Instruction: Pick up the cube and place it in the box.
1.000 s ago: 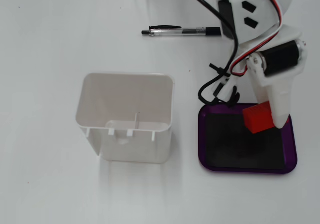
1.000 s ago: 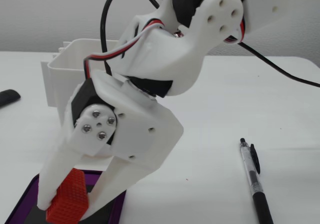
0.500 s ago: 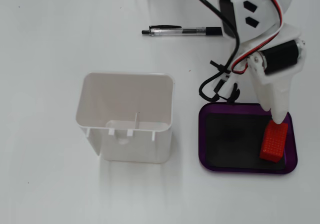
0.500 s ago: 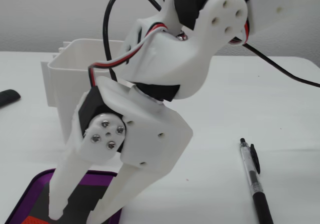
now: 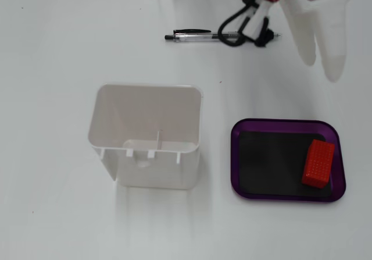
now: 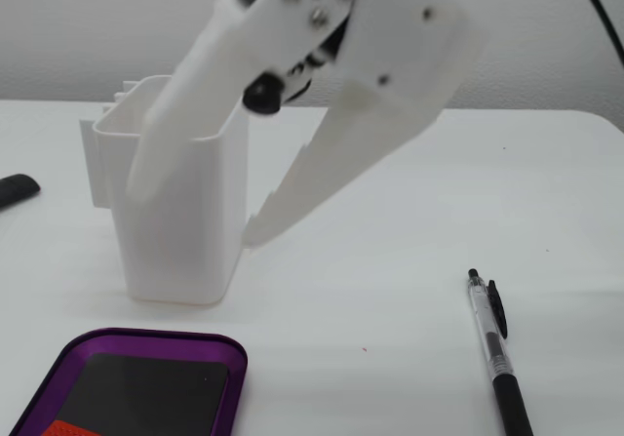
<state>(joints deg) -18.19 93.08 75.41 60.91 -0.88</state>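
Resting on a white table (image 5: 52,45) are two containers, listed first.

Item 1: box (image 5: 236,155), purple rim, black bottom, seen lower right in a fixed view; only its corner (image 6: 229,358) is caught at the lower left edge of the other fixed view. Contents: cube (image 5: 318,163), red, grid-textured, lying at the box's right end, close to the right rim, slightly angled. A sliver of red (image 6: 73,428) is glimpsed at the bottom edge of the low-angle view.

Item 2: white container (image 5: 145,135), taller, open-topped, placed left of the box and apart from it. Nothing is seen inside; an inner divider rib is visible at the bottom. Also shown (image 6: 180,212) in the low-angle view.

Item 3: pen (image 5: 197,36), clear barrel w/ black clip, laid near the top edge beside a black cable (image 5: 241,24); also seen (image 6: 495,343) at lower right of the low view.

Arm: gripper (image 5: 325,59), white, held above the table at upper right, beyond the box, well apart from the cube. Its fingers (image 6: 312,178) are spread wide, approx. a V shape, tips pointed down; nothing is gripped. Wrist screws are shown in the low view.
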